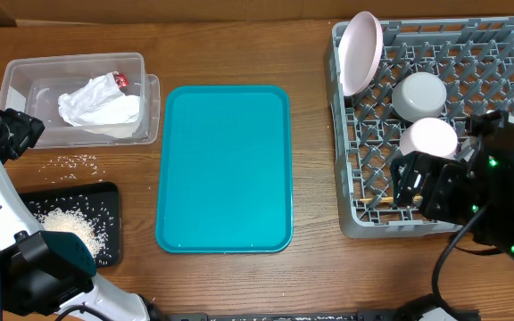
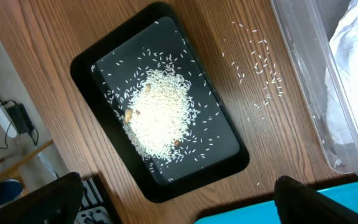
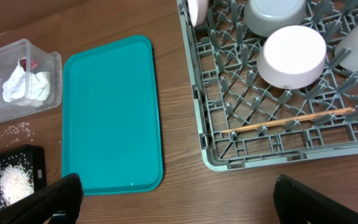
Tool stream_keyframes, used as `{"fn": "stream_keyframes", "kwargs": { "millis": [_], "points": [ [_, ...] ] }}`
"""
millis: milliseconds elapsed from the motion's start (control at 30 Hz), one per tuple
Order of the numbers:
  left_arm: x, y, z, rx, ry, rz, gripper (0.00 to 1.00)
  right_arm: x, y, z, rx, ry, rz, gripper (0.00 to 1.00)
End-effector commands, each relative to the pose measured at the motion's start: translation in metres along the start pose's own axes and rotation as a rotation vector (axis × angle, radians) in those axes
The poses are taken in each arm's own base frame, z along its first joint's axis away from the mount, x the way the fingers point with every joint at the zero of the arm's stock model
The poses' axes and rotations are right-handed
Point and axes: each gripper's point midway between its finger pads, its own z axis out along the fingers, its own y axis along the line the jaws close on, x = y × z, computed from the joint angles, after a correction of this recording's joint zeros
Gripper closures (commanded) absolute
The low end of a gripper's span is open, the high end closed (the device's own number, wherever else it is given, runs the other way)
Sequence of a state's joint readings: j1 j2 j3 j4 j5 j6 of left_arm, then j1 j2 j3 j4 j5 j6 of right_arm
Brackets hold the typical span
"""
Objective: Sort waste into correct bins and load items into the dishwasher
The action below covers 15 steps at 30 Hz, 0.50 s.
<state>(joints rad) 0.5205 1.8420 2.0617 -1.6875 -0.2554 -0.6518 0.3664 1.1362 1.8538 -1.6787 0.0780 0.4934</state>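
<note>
1. Evidently the loading is judged done: the plate (image 1: 361,52), grey-green bowl (image 1: 419,94), white bowl (image 1: 429,138) and chopsticks (image 3: 291,119) are all seen in the dish rack (image 1: 351,218), at 3 o'clock of the teal tray (image 1: 224,169).
2. The napkin (image 1: 96,107) and its red scrap (image 1: 120,80) are contained in the clear tub (image 1: 25,67) at 10 o'clock of the teal tray. A rice heap (image 1: 65,227) is piled in the black tray (image 1: 105,201) at 8 o'clock.
3. The loose grains (image 1: 78,162) are judged to be what is left of the waste. They are scattered on the bare counter (image 1: 310,267) between tub and black tray, at 12 o'clock of the tray and just beside the tub's near wall. Seen from overhead, the scatter's long axis runs from 9 to 3 o'clock.
4. The left hand (image 2: 176,196) is released, with its fingers spread wide and nothing between them. In its wrist view the black tray is framed in the middle and the grains lie at 1 o'clock.
5. The right hand (image 3: 179,199) is likewise released and empty. It is held by the rack's near corner, with the whole teal tray between it and the grains.
6. The left arm is therefore judged the nearer one. A short sweep across the scatter's long axis, towards 6 o'clock, is judged to be what would carry the grains to the black tray.
</note>
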Motion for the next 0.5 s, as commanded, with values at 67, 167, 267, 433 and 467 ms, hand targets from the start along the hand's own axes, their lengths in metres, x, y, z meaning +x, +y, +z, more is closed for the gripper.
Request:
{"fn": "stream_keyframes", "kwargs": {
  "millis": [67,167,267,433,467],
  "points": [
    [-0.002,0.005,-0.007,0.001,-0.025,-0.007,0.00,0.003,-0.004,-0.002,0.011,0.005,0.009,0.00],
    [-0.002,0.005,-0.007,0.001,-0.025,-0.007,0.00,0.006,0.006,-0.001,-0.042,0.026,0.008,0.00],
    [-0.002,0.005,-0.007,0.001,-0.024,-0.007,0.00,0.001,0.011,0.008,-0.050,0.007,-0.012,0.00],
    [-0.002,0.005,-0.007,0.001,-0.024,-0.007,0.00,0.008,0.007,0.033,-0.039,0.009,-0.060,0.00],
    [-0.002,0.005,-0.007,0.001,-0.025,-0.007,0.00,0.012,0.003,0.039,-0.038,0.006,-0.056,0.00]
  ]
}}
